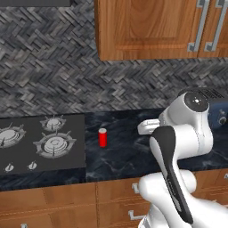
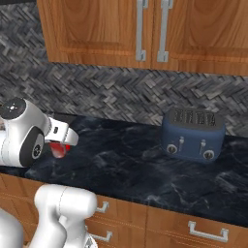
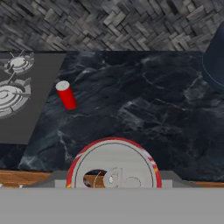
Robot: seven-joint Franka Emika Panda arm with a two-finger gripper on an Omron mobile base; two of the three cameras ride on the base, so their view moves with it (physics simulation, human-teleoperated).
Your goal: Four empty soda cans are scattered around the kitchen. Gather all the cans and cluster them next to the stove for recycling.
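Note:
In the hand view my gripper (image 3: pixel 113 178) is shut on a red soda can (image 3: pixel 114 159), whose silvery top faces the camera between the jaws. A second red soda can (image 1: pixel 103 137) stands upright on the dark counter just right of the stove (image 1: pixel 42 144); in the hand view this can (image 3: pixel 66 95) sits beside the stove (image 3: pixel 19 94), ahead and to the left of the held one. In the left base view my hand (image 1: pixel 149 127) hovers over the counter to the right of the standing can. A bit of red (image 2: pixel 58 150) shows under the hand in the right base view.
A blue toaster (image 2: pixel 193 133) stands at the back of the counter, right of the hand. The dark marble counter (image 2: pixel 126 164) runs between stove and toaster. Wooden wall cabinets (image 2: pixel 140 29) hang above, and drawers (image 1: pixel 67 200) lie below the front edge.

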